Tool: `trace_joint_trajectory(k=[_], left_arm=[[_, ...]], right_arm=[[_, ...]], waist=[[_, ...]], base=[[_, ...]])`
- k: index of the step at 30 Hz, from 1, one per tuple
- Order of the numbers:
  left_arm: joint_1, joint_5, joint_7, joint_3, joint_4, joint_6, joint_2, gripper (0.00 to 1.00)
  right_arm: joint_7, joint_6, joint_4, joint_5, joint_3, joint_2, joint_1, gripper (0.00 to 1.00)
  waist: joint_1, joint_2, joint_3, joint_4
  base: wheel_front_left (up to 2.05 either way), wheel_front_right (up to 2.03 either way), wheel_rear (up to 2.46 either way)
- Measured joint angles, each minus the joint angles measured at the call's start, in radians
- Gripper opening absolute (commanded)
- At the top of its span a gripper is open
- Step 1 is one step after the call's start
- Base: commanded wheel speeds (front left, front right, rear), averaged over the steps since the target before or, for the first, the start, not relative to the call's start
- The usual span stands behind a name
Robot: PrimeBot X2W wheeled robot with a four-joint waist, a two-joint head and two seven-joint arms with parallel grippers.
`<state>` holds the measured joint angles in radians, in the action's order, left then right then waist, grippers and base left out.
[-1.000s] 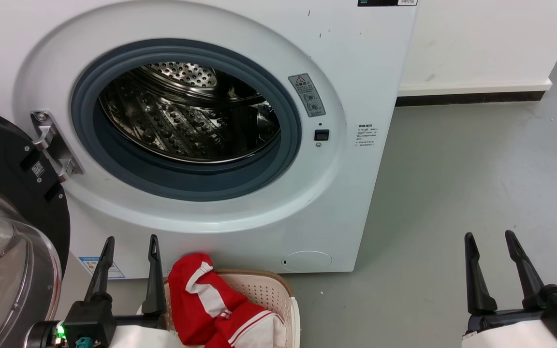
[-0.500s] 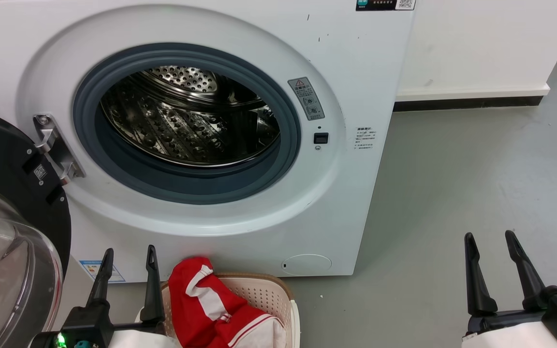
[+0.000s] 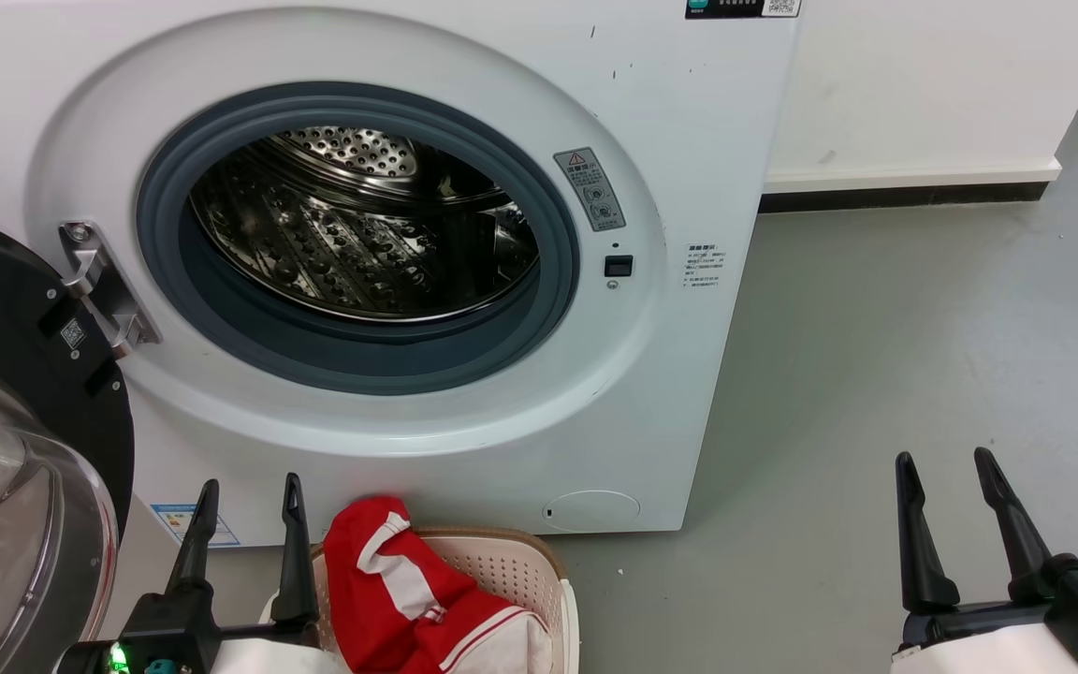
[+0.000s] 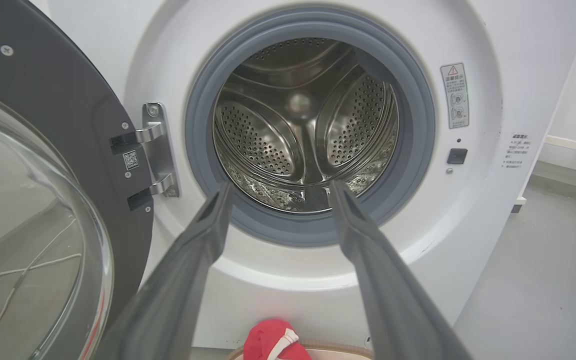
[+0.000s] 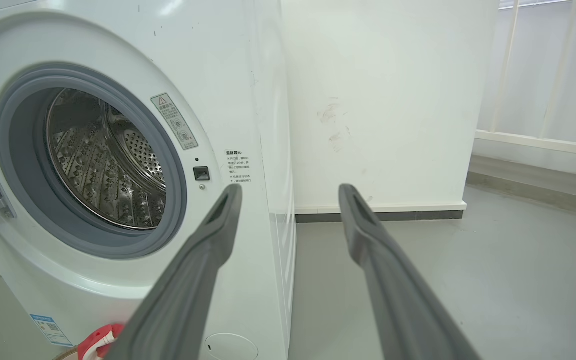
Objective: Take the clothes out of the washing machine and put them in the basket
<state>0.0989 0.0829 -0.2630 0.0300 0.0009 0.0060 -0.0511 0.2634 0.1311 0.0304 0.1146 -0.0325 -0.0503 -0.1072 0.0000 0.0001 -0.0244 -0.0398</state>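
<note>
The bright red fabric garment with white stripes lies heaped in the small cream perforated plastic basket. The basket sits on the floor at the foot of the large white front-loading washing machine, whose steel drum looks empty. The garment's bulk rises above the basket's rim on the side nearest the left hand. I judge it could slump over that edge, or snag on a finger if that arm swings across. That hand is just beside the garment, fingers spread, holding nothing. The right hand, well apart over bare floor, is likewise spread and empty.
</note>
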Motion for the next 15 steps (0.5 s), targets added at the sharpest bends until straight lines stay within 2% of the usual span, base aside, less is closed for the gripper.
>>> trace_joint_trajectory(k=[1, 2, 8, 15], left_arm=[[0.000, 0.000, 0.000, 0.001, 0.001, 0.000, 0.000, 1.00], [0.000, -0.001, 0.000, 0.001, 0.002, 0.002, 0.000, 0.00], [0.015, 0.003, 0.007, 0.001, 0.062, 0.002, 0.003, 0.00], [0.013, 0.137, 0.044, 0.007, 0.089, -0.008, 0.003, 0.00]], right_arm=[[0.000, 0.000, 0.000, 0.000, 0.001, 0.000, 0.000, 1.00], [0.000, 0.000, -0.001, 0.000, 0.002, 0.000, 0.000, 0.00], [-0.001, 0.000, -0.057, 0.004, 0.005, 0.001, -0.007, 0.00], [-0.027, 0.000, -0.078, 0.143, 0.009, -0.002, -0.010, 0.00]], waist=[[0.0000, 0.0000, 0.001, 0.000], [0.0000, 0.0000, 0.001, -0.001], [0.0000, 0.0000, 0.001, -0.001], [0.0000, 0.0000, 0.003, 0.001]], base=[[0.00, 0.00, 0.00], [0.00, 0.00, 0.00], [0.00, 0.00, 0.00], [0.00, 0.00, 0.00]])
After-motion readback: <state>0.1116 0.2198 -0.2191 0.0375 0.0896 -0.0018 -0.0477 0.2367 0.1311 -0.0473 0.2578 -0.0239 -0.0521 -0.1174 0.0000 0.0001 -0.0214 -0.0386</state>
